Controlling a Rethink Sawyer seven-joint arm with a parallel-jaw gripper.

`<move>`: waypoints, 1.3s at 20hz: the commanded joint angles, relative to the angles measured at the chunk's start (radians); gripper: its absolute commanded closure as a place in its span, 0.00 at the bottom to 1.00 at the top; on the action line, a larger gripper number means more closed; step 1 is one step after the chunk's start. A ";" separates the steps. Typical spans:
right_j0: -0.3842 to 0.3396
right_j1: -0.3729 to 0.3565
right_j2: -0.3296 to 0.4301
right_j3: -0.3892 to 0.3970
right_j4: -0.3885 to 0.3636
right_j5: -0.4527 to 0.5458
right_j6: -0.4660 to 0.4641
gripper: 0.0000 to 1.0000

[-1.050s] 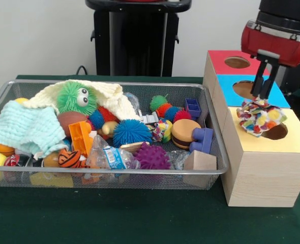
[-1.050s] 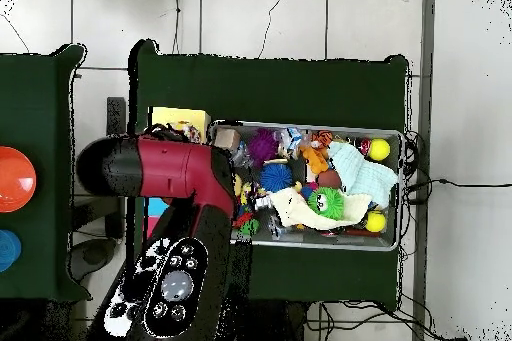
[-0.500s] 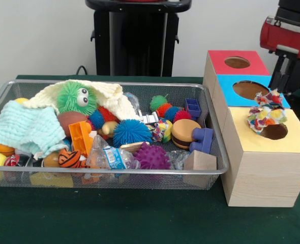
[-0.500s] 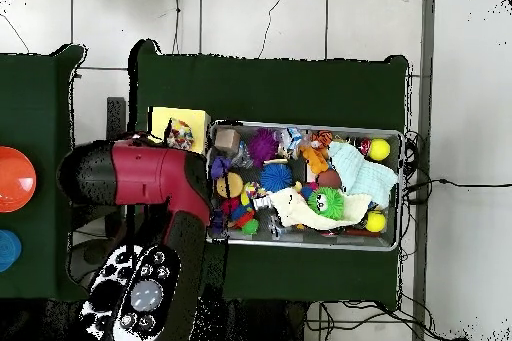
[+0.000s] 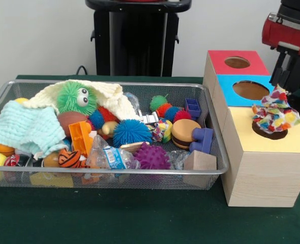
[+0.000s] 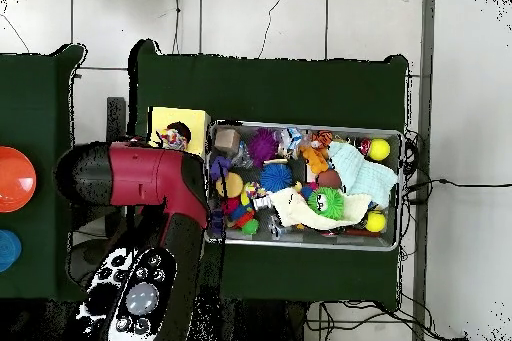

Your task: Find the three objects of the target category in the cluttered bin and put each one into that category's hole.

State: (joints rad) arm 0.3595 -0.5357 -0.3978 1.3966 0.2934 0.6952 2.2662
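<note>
i see the wire bin packed with toys along the green tabletop, the wooden hole box against its end. the multicoloured fabric toy sits on the yellow section's hole (partly covering it). the gripper hangs behind it, apart; i cannot tell its opening.

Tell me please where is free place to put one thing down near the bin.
Free: the green table in front of the wire bin, and the yellow box top before the multicoloured fabric toy. The bin itself is crowded.
</note>
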 commanded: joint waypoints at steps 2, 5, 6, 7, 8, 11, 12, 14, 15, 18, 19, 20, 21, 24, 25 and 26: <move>-0.025 0.020 0.027 0.035 0.033 0.093 0.240 1.00; -0.027 0.022 0.029 0.033 0.033 0.092 0.233 1.00; -0.030 0.024 0.031 0.032 0.032 0.088 0.227 1.00; -0.033 0.026 0.033 0.031 0.031 0.084 0.222 1.00; -0.038 0.028 0.038 0.032 0.030 0.078 0.213 1.00; -0.054 0.034 0.050 0.036 0.026 0.054 0.189 1.00; -0.057 0.040 0.054 0.039 0.024 0.035 0.184 1.00; -0.066 0.052 0.066 0.053 0.023 -0.011 0.175 1.00; -0.069 0.055 0.069 0.058 0.022 -0.027 0.173 1.00; -0.069 0.063 0.069 0.062 0.018 -0.051 0.177 1.00; -0.070 0.063 0.070 0.066 0.018 -0.060 0.177 1.00; -0.071 0.067 0.072 0.068 0.018 -0.071 0.179 1.00; -0.071 0.070 0.073 0.069 0.018 -0.081 0.181 1.00; -0.066 0.080 0.068 0.065 0.017 -0.092 0.191 1.00; -0.065 0.082 0.068 0.064 0.017 -0.095 0.191 1.00; -0.065 0.084 0.067 0.063 0.017 -0.098 0.192 1.00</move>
State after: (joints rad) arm 0.3202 -0.5135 -0.3985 1.3964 0.2971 0.6561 2.2662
